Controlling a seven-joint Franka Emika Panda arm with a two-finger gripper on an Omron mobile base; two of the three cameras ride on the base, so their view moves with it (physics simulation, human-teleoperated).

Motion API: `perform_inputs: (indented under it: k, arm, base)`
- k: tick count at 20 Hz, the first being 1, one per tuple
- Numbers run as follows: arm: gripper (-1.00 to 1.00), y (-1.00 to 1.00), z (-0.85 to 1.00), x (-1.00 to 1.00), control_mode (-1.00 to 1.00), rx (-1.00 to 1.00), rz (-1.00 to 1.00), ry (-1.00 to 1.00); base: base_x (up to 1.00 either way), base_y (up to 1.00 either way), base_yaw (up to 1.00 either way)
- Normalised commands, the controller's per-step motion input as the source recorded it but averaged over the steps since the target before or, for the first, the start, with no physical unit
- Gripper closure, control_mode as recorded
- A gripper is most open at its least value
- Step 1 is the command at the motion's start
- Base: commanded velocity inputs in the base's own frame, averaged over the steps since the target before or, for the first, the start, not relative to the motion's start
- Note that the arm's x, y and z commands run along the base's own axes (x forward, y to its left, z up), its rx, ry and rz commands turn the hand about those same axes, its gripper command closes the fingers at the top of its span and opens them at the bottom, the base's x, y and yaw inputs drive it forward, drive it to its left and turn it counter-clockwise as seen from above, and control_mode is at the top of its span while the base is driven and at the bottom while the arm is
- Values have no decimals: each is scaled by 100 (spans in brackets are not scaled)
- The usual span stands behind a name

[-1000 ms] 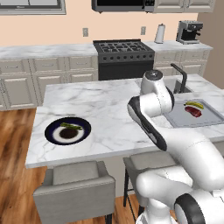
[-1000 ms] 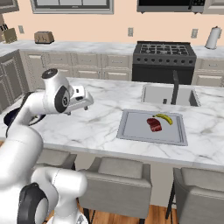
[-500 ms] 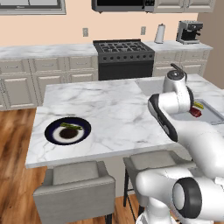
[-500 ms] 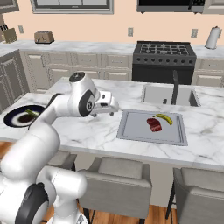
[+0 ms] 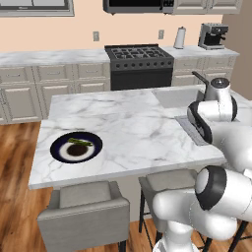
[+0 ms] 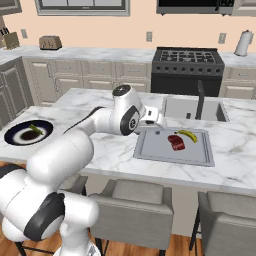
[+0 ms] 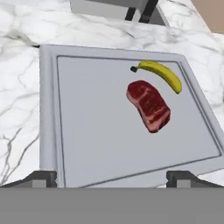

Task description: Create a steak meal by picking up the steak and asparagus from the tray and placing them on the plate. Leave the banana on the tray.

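The dark-red steak [image 7: 148, 105] lies flat on the light-grey tray [image 7: 87, 122], and the yellow banana [image 7: 159, 74] curves just beyond it. My gripper [image 7: 113, 177] hangs open above the tray's near edge, with nothing between its fingertips [image 7: 41, 177]. From the right base view the steak [image 6: 175, 142] and banana [image 6: 188, 135] sit toward the far right of the tray [image 6: 155, 150]. The green asparagus [image 6: 35, 128] rests on the navy-rimmed plate [image 6: 15, 134] at the island's left end. The left base view shows the same asparagus [image 5: 80, 142] on the plate [image 5: 59, 142].
A sink [image 6: 192, 107] with a black faucet [image 6: 200, 99] lies just behind the tray. The black stove [image 5: 140, 64] stands against the back wall. Grey stools [image 6: 132, 207] line the island's front edge. Bare marble stretches between plate and tray.
The arm has swung from the middle of the island rightward to the tray. Its jaws stayed open and empty. Steak, banana and asparagus have not moved.
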Motion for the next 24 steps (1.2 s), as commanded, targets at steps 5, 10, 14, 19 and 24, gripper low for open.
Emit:
perform_inputs:
  k: [5, 10, 14, 19, 24]
  arm:
    - [-100, -76, -3, 27, -100, 3, 0, 1]
    - [-100, -32, -10, 46, -100, 0, 0, 9]
    - [-100, -31, -23, 55, -100, 1, 0, 9]
    - [-100, -40, -40, 45, -100, 5, 5, 11]
    - [-100, -31, -39, 18, -100, 6, 3, 3]
  base:
    - [0, 0, 0]
    - [0, 0, 0]
    - [0, 0, 0]
    - [0, 0, 0]
    - [0, 0, 0]
